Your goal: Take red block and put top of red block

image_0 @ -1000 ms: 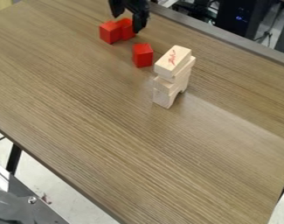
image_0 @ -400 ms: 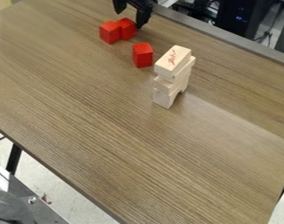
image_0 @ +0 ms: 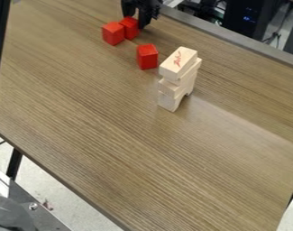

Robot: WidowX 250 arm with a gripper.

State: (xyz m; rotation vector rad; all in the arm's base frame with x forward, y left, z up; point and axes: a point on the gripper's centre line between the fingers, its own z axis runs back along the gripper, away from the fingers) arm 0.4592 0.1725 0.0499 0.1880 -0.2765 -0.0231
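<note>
Table [image_0: 112, 135], wood-grain top, grey strip along the far edge. Black case [image_0: 248, 18] with small blue lights, beyond that strip at upper right. Black gripper [image_0: 136, 19], at the view's top edge, pointing down over the table's far part; its fingers stand partway apart at the rear red block, and whether they grip it cannot be told. Stack of pale wooden blocks [image_0: 177, 81], upright right of centre in the view's upper half, an oblong piece with red marking on top. Red blocks, three: front red block [image_0: 147, 57], just left of the stack; left red block [image_0: 113, 34], farther back; rear red block [image_0: 130, 29], close beside it, under the gripper.
</note>
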